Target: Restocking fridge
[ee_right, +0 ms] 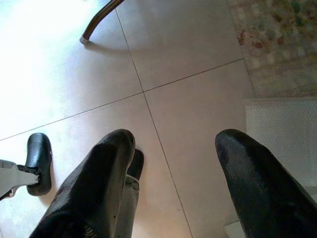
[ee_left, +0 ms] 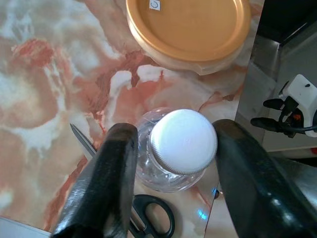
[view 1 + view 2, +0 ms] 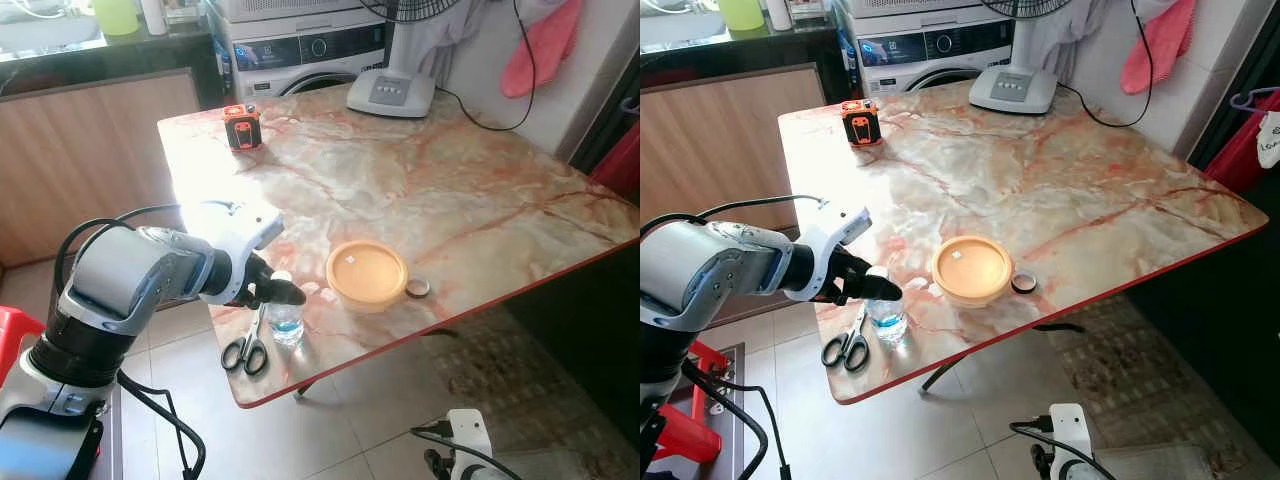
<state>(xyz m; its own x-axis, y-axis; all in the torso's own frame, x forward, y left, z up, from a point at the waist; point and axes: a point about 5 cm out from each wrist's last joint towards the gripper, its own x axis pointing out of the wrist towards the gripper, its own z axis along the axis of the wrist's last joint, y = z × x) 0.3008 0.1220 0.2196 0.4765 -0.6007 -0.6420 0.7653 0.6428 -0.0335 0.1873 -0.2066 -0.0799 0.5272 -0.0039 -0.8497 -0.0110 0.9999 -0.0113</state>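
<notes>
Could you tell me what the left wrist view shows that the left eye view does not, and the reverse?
The left wrist view alone shows the bottle's white cap from above, sitting in the gap between the left tool's open fingers, up against the right-hand one. The left eye view alone shows the orange tape measure, the fan base and the small cap. Both share the bottle, the orange-lidded container, the scissors and the marble table.

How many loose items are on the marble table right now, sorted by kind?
Clear bottle with white cap: 1
Scissors: 1
Round yellow-lidded container: 1
Small round cap: 1
Orange and black tape measure: 1
Fan base: 1
Total: 6
</notes>
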